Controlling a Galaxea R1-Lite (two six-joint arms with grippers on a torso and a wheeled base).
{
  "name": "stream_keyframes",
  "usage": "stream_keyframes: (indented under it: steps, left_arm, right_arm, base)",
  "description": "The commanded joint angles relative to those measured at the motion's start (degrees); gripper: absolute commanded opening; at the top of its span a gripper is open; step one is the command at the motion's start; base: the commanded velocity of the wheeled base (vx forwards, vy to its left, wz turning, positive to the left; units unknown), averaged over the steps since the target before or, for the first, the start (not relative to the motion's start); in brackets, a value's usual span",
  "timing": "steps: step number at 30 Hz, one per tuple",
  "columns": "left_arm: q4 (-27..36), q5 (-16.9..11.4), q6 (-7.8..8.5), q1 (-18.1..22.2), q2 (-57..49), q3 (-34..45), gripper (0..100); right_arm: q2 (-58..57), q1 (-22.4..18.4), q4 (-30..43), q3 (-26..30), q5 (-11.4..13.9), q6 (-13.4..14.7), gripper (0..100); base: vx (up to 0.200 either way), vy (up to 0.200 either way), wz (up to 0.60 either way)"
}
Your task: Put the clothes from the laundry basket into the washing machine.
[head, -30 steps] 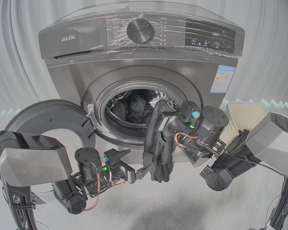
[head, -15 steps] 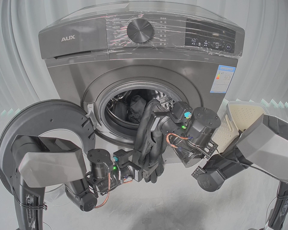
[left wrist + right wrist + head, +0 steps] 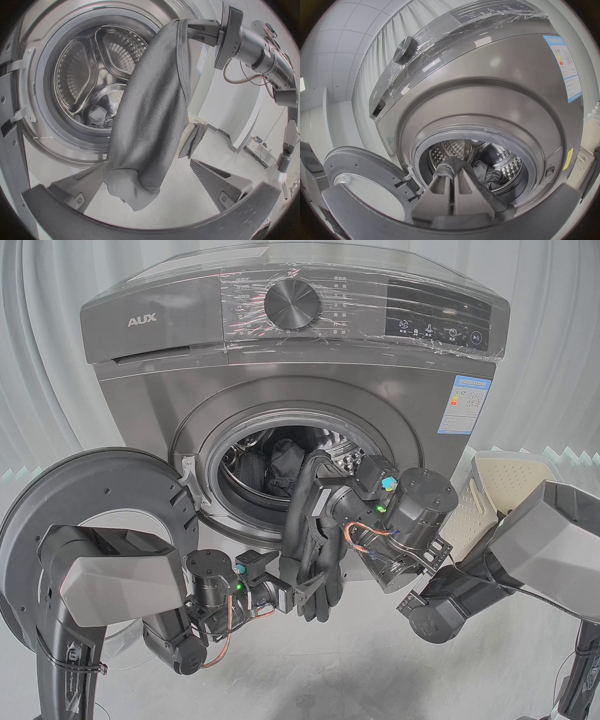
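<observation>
One dark garment (image 3: 310, 540) hangs limp before the washing machine (image 3: 156, 402) opening, its top fold pinched by the right gripper (image 3: 453, 178). The left gripper (image 3: 149, 164), jaws spread, brackets its dangling end. It looks soft, light and floppy, probably best gathered at that loose end.

Floor (image 3: 387, 665): smooth pale grey, running beneath the left fingers (image 3: 310, 585) and on past them. Curtain (image 3: 44, 371): pale and pleated, hanging well behind the fingers on both sides, with a teal zigzag edge (image 3: 565, 456) low down. Ceiling (image 3: 337, 28): square white panels high above the right fingers (image 3: 434, 197), with one lit panel light (image 3: 301, 84) at its margin. Wall (image 3: 339, 125): plain white, adjoining the curtain. Beyond the left fingers stand white wall panels (image 3: 228, 103) and a low white unit (image 3: 261, 153), its detail too small to tell.
</observation>
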Motion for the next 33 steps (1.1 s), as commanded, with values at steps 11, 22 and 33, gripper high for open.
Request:
stream_keyframes:
  steps: [11,22,33]
  left_arm:
    - [-0.1,0.7,0.05,0.7,2.4,-2.6,100]
    - [-0.1,1.9,-0.21,1.5,3.5,-5.3,0]
    - [-0.3,1.6,-0.47,1.5,-2.4,-1.3,0]
  right_arm:
    - [0.2,0.2,-0.7,0.3,0.0,0.0,0]
    - [0.1,0.3,-0.8,1.8,-1.3,0.7,0]
    - [-1.0,-2.9,-2.4,8.3,-1.0,1.1,0]
  base:
    - [0.0,0.0,0.0]
    - [0.0,0.0,0.0]
    - [0.0,0.0,0.0]
